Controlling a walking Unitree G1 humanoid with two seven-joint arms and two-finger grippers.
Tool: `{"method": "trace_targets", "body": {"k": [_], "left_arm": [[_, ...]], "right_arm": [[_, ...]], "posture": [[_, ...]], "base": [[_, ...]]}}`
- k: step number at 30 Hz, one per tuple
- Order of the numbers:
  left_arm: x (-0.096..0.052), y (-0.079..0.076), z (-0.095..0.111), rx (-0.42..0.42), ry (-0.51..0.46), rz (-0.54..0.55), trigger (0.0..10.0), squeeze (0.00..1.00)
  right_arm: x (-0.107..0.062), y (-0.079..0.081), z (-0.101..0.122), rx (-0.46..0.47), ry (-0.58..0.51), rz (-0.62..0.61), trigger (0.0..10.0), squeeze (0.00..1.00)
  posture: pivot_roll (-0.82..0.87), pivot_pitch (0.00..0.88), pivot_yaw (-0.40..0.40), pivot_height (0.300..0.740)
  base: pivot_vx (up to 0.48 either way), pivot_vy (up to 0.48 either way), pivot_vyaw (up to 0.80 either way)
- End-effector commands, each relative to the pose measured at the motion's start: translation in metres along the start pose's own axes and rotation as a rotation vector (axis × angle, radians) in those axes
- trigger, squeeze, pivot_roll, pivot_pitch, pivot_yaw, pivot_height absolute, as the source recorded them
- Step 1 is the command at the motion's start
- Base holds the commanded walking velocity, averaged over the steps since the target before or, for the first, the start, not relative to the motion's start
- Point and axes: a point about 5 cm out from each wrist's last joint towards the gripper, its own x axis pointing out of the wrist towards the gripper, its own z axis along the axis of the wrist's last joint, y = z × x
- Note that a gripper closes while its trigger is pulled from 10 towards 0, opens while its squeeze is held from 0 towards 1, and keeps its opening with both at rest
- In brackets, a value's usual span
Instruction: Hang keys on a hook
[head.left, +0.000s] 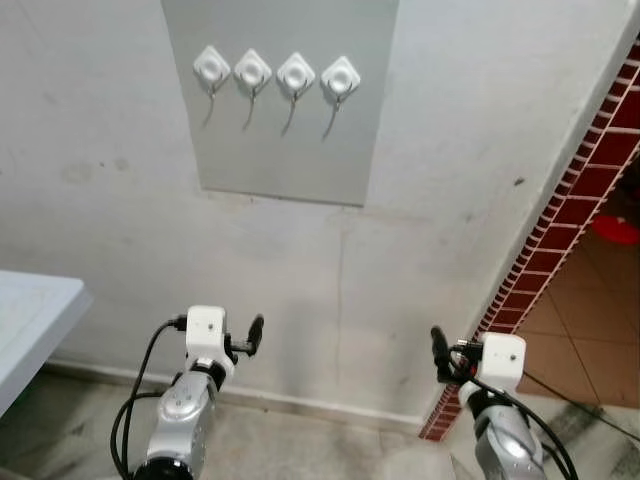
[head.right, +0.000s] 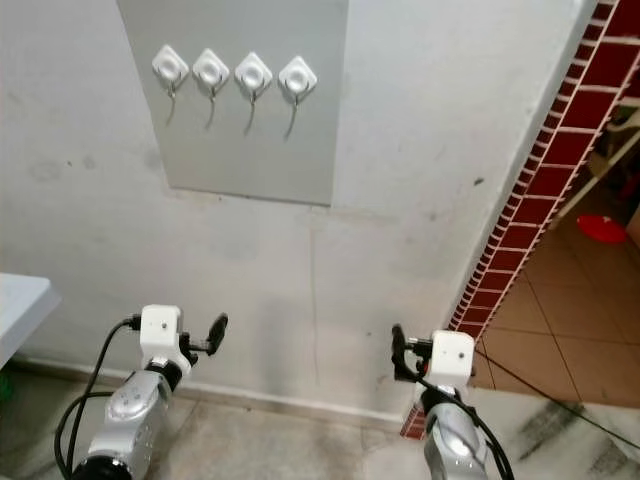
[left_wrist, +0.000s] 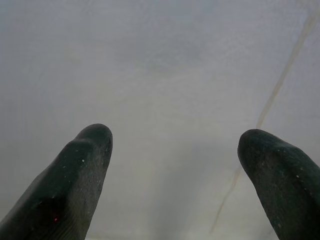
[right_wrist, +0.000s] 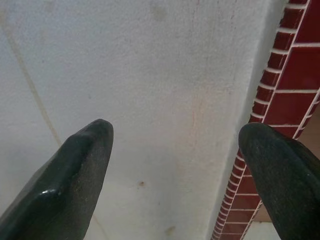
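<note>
four white diamond-shaped wall hooks (head.left: 275, 74) up on a grey panel (head.left: 300, 150), nothing on them | left pincer (left_wrist: 170, 145) and right pincer (right_wrist: 175, 135) both low near the wall, fingers apart, holding nothing | right wrist cam catches the red brick-tile edge (right_wrist: 295, 75)

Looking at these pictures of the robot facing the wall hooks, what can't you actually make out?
- White surface: cut off by the head views' left edge; what it is stays unclear.
- Red object past the brick edging: cropped, too small to identify.
- Hooks: too small to tell the tips' shape.
</note>
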Motion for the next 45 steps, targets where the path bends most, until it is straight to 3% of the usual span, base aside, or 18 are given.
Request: {"method": "trace_targets", "body": {"k": [1,15,17,28,45], "left_arm": [[0.001,0.003,0.001,-0.011,0.001,0.010,10.0,0.00],[-0.003,0.000,0.004,-0.021,-0.021,-0.004,10.0,0.00],[-0.008,-0.002,0.004,-0.033,-0.032,-0.009,10.0,0.00],[-0.035,-0.014,-0.001,-0.045,-0.047,-0.024,10.0,0.00],[-0.024,-0.007,0.011,-0.010,-0.036,-0.010,10.0,0.00]], "right_arm": [[0.002,0.002,0.000,-0.012,0.010,0.008,10.0,0.00],[0.001,0.008,0.009,-0.039,-0.008,0.012,10.0,0.00],[-0.004,0.013,0.021,-0.038,-0.055,0.028,10.0,0.00],[-0.024,0.026,0.022,-0.032,-0.056,0.057,10.0,0.00],[-0.012,0.007,0.035,-0.097,-0.073,0.024,10.0,0.00]], "posture": [[-0.02,0.006,0.017,0.740],[-0.02,0.006,0.012,0.740],[-0.02,0.011,0.013,0.740],[-0.02,0.034,0.016,0.740],[-0.01,0.026,0.000,0.740]], "base": [[0.000,0.000,0.00],[0.000,0.000,0.00],[0.000,0.000,0.00],[0.000,0.000,0.00],[0.000,0.000,0.71]]}}
